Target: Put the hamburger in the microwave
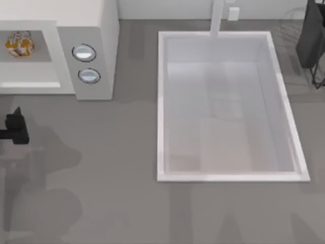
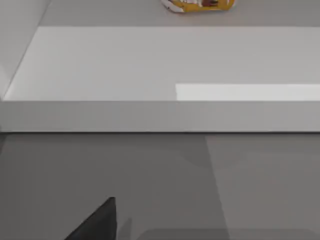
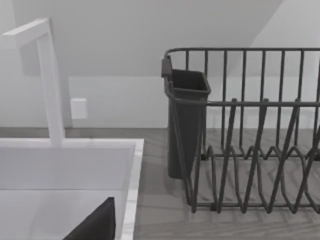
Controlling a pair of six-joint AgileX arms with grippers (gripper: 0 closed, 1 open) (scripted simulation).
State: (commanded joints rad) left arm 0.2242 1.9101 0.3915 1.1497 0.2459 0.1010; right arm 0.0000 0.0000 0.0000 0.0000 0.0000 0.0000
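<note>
The hamburger point(image 1: 19, 43), a small bundle in white and yellow-orange paper, rests on the floor of the microwave point(image 1: 96, 30) cavity at the table's far left back. In the left wrist view the hamburger point(image 2: 199, 4) lies deep inside, beyond the microwave's pale floor point(image 2: 150, 65). My left gripper point(image 1: 15, 124) hovers over the bare table in front of the microwave, apart from the hamburger and holding nothing. My right gripper point(image 1: 311, 43) is parked at the front right.
Two round dials point(image 1: 84, 53) sit on the microwave's side panel. A large white sink point(image 1: 161, 101) with a faucet point(image 1: 217, 18) takes up the middle and right. A dark wire dish rack point(image 3: 250, 150) with a cutlery holder point(image 3: 186, 120) stands beside the sink.
</note>
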